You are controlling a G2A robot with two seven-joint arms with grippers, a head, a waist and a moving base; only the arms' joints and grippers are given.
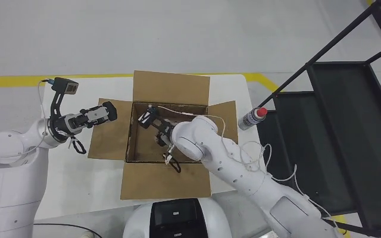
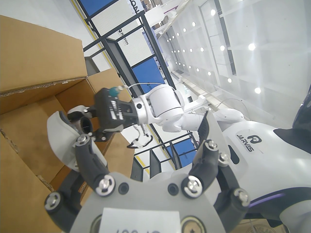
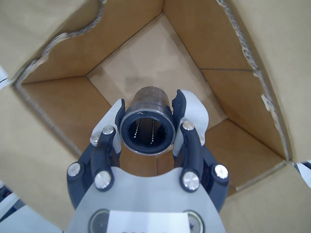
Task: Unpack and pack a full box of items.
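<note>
Box (image 1: pixel 171 88) on white table (image 1: pixel 89 178), grey floor (image 1: pixel 178 35)

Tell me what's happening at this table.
The right hand grips a metal bearing by its sides and holds it up over the open cardboard box. The left hand hangs open with nothing in it over the box's left flap. A spray can sits on the table to the right of the box.
</note>
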